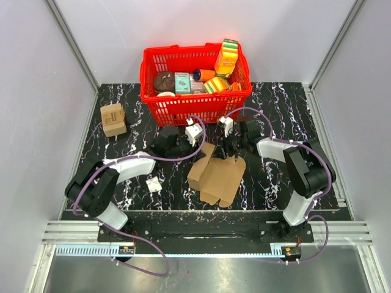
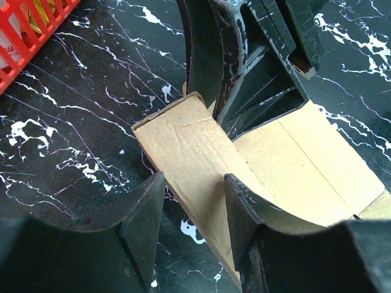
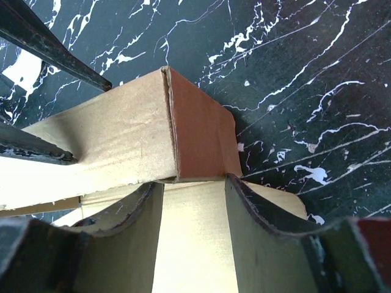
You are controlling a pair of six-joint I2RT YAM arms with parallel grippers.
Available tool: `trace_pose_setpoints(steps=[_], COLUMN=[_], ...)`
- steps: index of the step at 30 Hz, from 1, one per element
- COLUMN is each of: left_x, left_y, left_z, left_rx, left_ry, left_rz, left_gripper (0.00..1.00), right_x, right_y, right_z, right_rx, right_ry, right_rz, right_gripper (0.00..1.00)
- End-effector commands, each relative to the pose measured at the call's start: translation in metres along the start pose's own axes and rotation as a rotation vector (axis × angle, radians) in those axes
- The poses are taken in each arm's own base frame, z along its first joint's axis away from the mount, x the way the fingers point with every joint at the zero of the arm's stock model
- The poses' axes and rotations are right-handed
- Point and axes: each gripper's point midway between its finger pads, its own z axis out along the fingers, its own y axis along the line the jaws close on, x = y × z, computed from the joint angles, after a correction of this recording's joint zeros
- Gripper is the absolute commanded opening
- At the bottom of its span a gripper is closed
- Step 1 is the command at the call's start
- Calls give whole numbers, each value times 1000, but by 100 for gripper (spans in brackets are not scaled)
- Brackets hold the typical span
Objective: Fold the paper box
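The paper box [image 1: 217, 176] lies half-raised by the surface's [image 1: 269, 189] near edge. The left claw [image 2: 190, 210] and right claw [image 3: 194, 207], both released, straddle its wall, likely to crease it.

Paper box [image 2: 195, 152], left wrist view: I lose its near end behind my left gripper [image 2: 192, 198], and its right side runs off the frame.
Paper box, right wrist view: the left end is cut by the frame edge, and the near part sits behind my right gripper [image 3: 194, 195].
Paper box, top view: the far edge is under both grippers, so I can't see the flaps there.
Finger contact: I can't tell whether either pair of fingers touches the cardboard.
Red basket [image 2: 27, 36]: only a blurred corner shows in the left wrist view.
Packages [image 1: 226, 58]: print too small to read.
Dark round thing [image 1: 164, 80]: I can't name it.
Tan box [image 1: 113, 119]: marks unreadable.
White scrap [image 1: 153, 185]: too small to identify.
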Motion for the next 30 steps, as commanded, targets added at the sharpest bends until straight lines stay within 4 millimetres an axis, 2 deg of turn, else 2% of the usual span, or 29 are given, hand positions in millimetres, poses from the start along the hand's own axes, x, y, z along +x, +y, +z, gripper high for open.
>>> trace_pose_setpoints(steps=[1,8,9,17,26,30], left_x=[-7,-6,-6,-5,-3,-4], left_y=[2,2,3,5,8,8], left_z=[-1,-1,-1,-3,-3,-4], left_rx=[9,9,9,3,2,0], left_ry=[-6,6,7,13,25,23], left_rz=[16,19,17,16,11,9], left_gripper=[48,48,48,48,48,48], right_x=[-18,-8,-12,-10,-5,-7], right_y=[5,12,13,17,20,21], right_z=[8,13,14,21,26,27], right_rx=[-59,-128,-134,-186,-237,-247], right_ry=[-46,-87,-112,-163,-181,-197], right_rz=[-103,-139,-157,-160,-175,-180], right_gripper=[50,53,54,56,67,68])
